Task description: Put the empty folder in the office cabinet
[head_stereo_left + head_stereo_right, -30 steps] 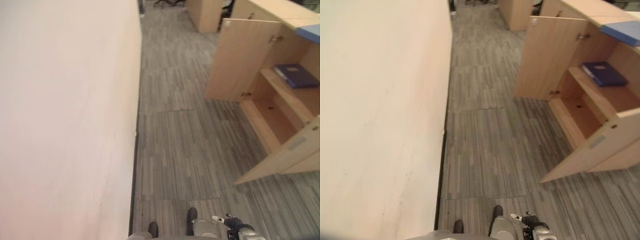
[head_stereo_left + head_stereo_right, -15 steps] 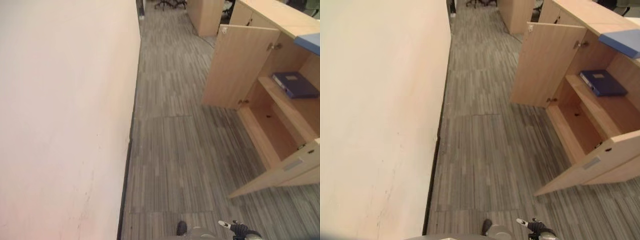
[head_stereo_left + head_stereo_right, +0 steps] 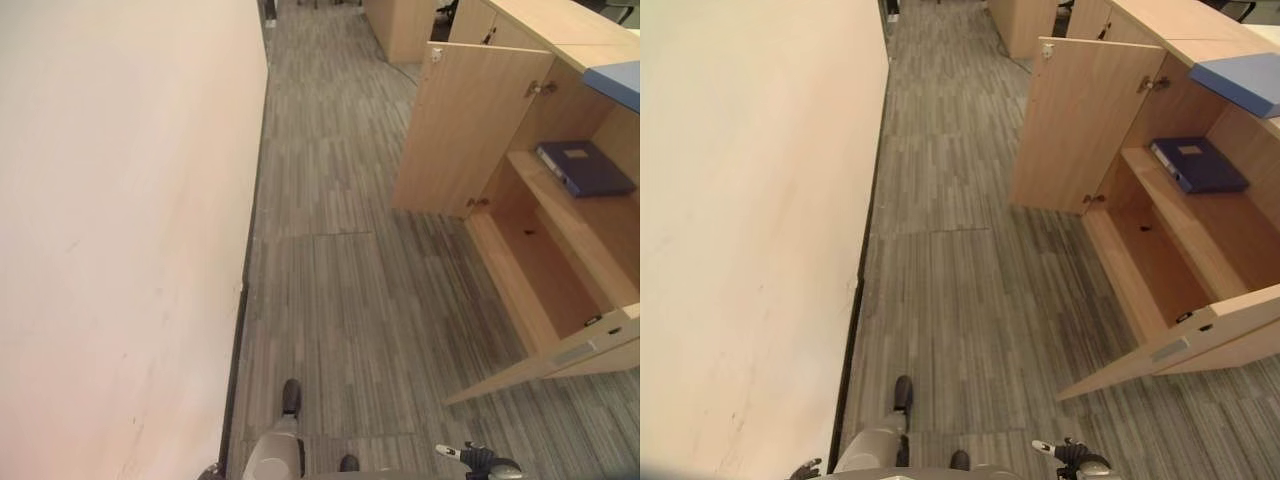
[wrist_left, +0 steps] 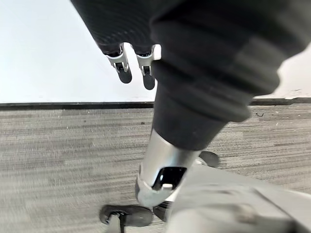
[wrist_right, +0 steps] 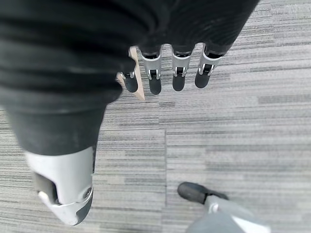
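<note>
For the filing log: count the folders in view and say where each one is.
2. A dark blue folder lies flat on the open cabinet's upper shelf; a lighter blue folder lies on the cabinet's top. The cabinet's far side is out of view and may hide more.

My two robot hands, close up

On my left robot hand (image 4: 146, 63) and right robot hand (image 5: 165, 68) I see dark ribbed covers, silver fingers with dark tips, and a silver thumb.
</note>
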Robot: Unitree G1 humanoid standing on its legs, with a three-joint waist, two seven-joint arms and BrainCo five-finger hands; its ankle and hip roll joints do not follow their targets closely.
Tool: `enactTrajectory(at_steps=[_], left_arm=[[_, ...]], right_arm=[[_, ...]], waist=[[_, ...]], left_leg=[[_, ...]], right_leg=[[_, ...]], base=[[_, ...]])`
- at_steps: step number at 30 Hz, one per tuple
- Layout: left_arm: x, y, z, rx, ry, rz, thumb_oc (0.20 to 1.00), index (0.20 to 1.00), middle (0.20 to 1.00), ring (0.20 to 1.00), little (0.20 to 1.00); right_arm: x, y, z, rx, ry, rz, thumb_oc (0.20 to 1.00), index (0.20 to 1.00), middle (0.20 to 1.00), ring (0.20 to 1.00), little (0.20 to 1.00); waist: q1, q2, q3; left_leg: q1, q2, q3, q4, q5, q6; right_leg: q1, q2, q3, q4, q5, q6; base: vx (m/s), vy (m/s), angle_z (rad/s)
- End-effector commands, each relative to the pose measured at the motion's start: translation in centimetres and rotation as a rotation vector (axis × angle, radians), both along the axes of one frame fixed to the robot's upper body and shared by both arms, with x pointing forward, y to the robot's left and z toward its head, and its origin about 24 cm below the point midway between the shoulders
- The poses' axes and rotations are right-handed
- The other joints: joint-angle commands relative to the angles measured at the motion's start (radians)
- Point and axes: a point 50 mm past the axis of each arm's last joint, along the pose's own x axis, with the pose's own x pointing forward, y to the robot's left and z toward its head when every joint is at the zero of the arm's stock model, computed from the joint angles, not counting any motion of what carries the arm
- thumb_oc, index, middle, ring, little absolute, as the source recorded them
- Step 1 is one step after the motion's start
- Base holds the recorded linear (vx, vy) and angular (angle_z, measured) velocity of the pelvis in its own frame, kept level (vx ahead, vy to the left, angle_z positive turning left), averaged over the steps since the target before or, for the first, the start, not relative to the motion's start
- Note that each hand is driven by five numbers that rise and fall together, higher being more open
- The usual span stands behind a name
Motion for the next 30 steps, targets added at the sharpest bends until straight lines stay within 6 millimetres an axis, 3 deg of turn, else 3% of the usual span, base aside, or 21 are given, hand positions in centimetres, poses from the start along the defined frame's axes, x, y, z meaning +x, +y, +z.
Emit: enactTrajectory(at_steps=[1,4,7,8,10,13,15,17,19,20,21,23,27,30], left_arm=[[-1.7,0.4,-0.1,0.003,0.032,0.079,1.0,1.0,1.0,1.0,1.0],[-1.8,0.7,0.0,0.012,0.032,0.079,1.0,1.0,1.0,1.0,1.0],[-1.8,0.9,0.0,0.019,0.032,0.073,1.0,1.0,1.0,1.0,1.0],[-2.2,0.9,0.0,0.019,0.039,0.083,1.0,1.0,1.0,1.0,1.0],[-2.2,0.8,0.0,0.019,0.041,0.084,1.0,1.0,1.0,1.0,1.0],[-1.9,0.7,0.0,0.01,0.038,0.068,1.0,1.0,1.0,1.0,1.0],[-1.7,1.1,0.1,0.018,0.042,0.047,1.0,1.0,1.0,1.0,1.0],[-1.5,1.5,0.2,0.029,0.033,0.033,1.0,1.0,1.0,1.0,1.0],[-0.6,1.9,0.4,0.038,0.0,0.024,1.0,1.0,1.0,1.0,1.0],[-0.5,2.0,0.5,0.042,0.001,0.011,1.0,1.0,1.0,1.0,1.0],[-0.7,2.0,0.5,0.044,0.011,0.002,1.0,1.0,1.0,1.0,1.0],[-0.8,2.1,0.5,0.047,0.022,-0.015,1.0,1.0,1.0,1.0,1.0],[-1.2,1.9,0.4,0.044,0.049,-0.04,1.0,1.0,1.0,1.0,1.0],[-1.7,1.6,0.2,0.041,0.067,-0.042,1.0,1.0,1.0,1.0,1.0]], right_arm=[[-2.5,-0.5,-0.3,-0.008,0.072,0.004,1.0,1.0,1.0,1.0,1.0],[-3.2,-0.2,-0.5,0.001,0.097,0.003,1.0,1.0,1.0,1.0,1.0],[-3.7,-0.1,-0.7,0.011,0.108,-0.017,1.0,1.0,1.0,1.0,1.0],[-3.6,0.0,-0.7,0.016,0.102,-0.022,1.0,1.0,1.0,1.0,1.0],[-3.4,0.1,-0.6,0.021,0.097,-0.011,1.0,1.0,1.0,1.0,1.0],[-2.2,0.1,-0.4,0.012,0.089,0.073,1.0,1.0,1.0,1.0,1.0],[-1.7,0.7,-0.5,0.008,0.097,0.148,1.0,1.0,1.0,1.0,1.0],[-0.6,1.3,-0.5,0.018,0.072,0.204,1.0,1.0,1.0,1.0,1.0],[1.9,1.8,0.1,0.016,0.001,0.269,1.0,1.0,1.0,1.0,1.0],[3.4,2.2,0.5,0.003,-0.032,0.327,1.0,1.0,1.0,1.0,1.0],[4.4,2.3,0.7,-0.007,-0.053,0.354,1.0,1.0,1.0,1.0,1.0],[5.1,2.3,1.0,-0.016,-0.069,0.361,1.0,1.0,1.0,1.0,1.0],[5.0,2.2,1.0,-0.026,-0.062,0.365,1.0,1.0,1.0,1.0,1.0],[4.2,2.0,0.7,-0.025,-0.04,0.348,1.0,1.0,1.0,1.0,1.0]], waist=[[0.03,0.019,-0.073],[0.027,0.025,-0.093],[0.026,0.026,-0.113],[0.032,0.025,-0.133],[0.038,0.028,-0.147],[0.046,0.042,-0.137],[0.06,0.046,-0.126],[0.071,0.038,-0.11],[0.063,0.061,-0.077],[0.038,0.07,-0.04],[0.018,0.063,-0.024],[-0.006,0.043,-0.002],[-0.016,0.018,-0.009],[-0.021,0.01,-0.033]], left_leg=[[-0.027,0.009,-0.01,-0.005,0.079,0.027],[-0.005,-0.002,-0.014,-0.005,0.077,0.035],[0.027,-0.036,0.005,-0.005,0.05,0.063],[0.049,-0.07,0.025,-0.005,0.019,0.089],[0.077,-0.109,0.043,-0.005,-0.011,0.112],[0.128,-0.173,0.056,-0.005,-0.057,0.157],[0.165,-0.191,0.066,-0.005,-0.094,0.176],[0.204,-0.189,0.074,-0.005,-0.14,0.169],[0.237,-0.153,0.071,-0.005,-0.157,0.164],[0.272,-0.138,0.068,-0.005,-0.167,0.161],[0.298,-0.144,0.063,-0.005,-0.173,0.163],[0.341,-0.146,0.043,-0.005,-0.199,0.157],[0.387,-0.142,0.017,-0.005,-0.239,0.148],[0.412,-0.12,0.016,0.001,-0.261,0.135]], right_leg=[[0.033,-0.089,0.006,0.024,-0.037,0.161],[0.044,-0.115,0.013,0.016,-0.05,0.175],[0.044,-0.177,0.022,0.032,-0.058,0.211],[0.027,-0.241,0.022,0.07,-0.036,0.247],[-0.01,-0.313,0.012,0.163,0.027,0.279],[-0.121,-0.414,-0.005,0.399,0.234,0.26],[-0.177,-0.463,-0.082,0.5,0.257,0.228],[-0.213,-0.485,-0.175,0.517,0.22,0.233],[-0.319,-0.424,-0.249,0.499,0.14,0.221],[-0.376,-0.35,-0.258,0.404,0.129,0.227],[-0.416,-0.289,-0.26,0.306,0.173,0.221],[-0.432,-0.225,-0.238,0.181,0.21,0.244],[-0.401,-0.192,-0.222,0.084,0.221,0.243],[-0.385,-0.189,-0.217,0.105,0.209,0.223]], base=[[0.28,0.09,-0.32],[0.35,0.16,-0.22],[0.36,0.277,-0.24],[0.4,0.395,-0.32],[0.32,0.362,-0.46],[0.2,0.325,-0.39],[0.21,0.251,-0.07],[0.26,0.042,-0.05],[0.19,-0.114,0.01],[0.19,-0.208,0.12],[0.25,-0.249,0.12],[0.27,-0.197,0.19],[0.22,-0.145,0.37],[0.28,-0.173,0.17]])
